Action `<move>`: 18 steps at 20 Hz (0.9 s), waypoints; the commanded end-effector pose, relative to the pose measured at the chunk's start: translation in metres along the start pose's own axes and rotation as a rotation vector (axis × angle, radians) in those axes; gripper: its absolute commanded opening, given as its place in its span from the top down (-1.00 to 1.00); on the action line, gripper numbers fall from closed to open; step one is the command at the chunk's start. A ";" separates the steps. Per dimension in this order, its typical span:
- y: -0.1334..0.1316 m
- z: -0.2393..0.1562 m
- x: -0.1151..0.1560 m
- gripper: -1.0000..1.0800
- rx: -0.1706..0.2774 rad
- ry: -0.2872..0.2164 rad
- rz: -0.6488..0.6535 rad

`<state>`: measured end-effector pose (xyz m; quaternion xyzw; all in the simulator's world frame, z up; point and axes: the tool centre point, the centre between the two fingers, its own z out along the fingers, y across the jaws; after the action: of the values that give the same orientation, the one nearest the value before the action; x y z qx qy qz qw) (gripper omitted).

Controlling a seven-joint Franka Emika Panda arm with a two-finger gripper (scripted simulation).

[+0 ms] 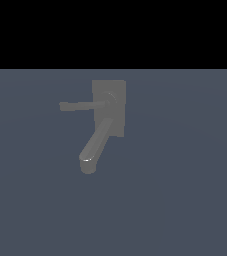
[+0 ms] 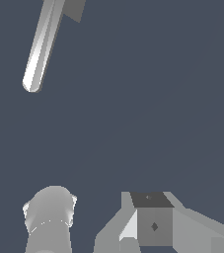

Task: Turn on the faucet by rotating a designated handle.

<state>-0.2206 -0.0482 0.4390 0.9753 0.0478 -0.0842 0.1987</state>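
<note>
- The thin straight grey rod handle [image 1: 82, 105] runs from the round hub on the matte grey faucet [image 1: 109, 107] toward the exterior view's left, above the thick rounded spout [image 1: 95, 147].
- The exterior view shows the whole fixture on the dark blue-grey surface [image 1: 185, 190], with no arm in sight.
- The wrist view shows only a pale rod [image 2: 42, 47], a rounded tip [image 2: 49, 210] and the end effector [image 2: 150, 225], cut off; I cannot tell its opening, and no grasp is visible.

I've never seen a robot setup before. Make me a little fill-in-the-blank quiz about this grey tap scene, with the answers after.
1. In the exterior view, the thin handle points toward the picture's ____.
2. The thick spout and the handle both join the rectangular ____ block.
3. The whole faucet is coloured ____.
4. In the exterior view, the robot arm is ____ to be seen.

Missing words: left; base; grey; nowhere
</note>
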 end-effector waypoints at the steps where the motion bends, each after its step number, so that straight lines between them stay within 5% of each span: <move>1: 0.007 0.007 0.007 1.00 -0.067 -0.029 -0.033; 18: 0.043 0.042 0.061 1.00 -0.494 -0.199 -0.303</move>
<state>-0.1667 -0.0979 0.4085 0.8777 0.1791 -0.1866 0.4034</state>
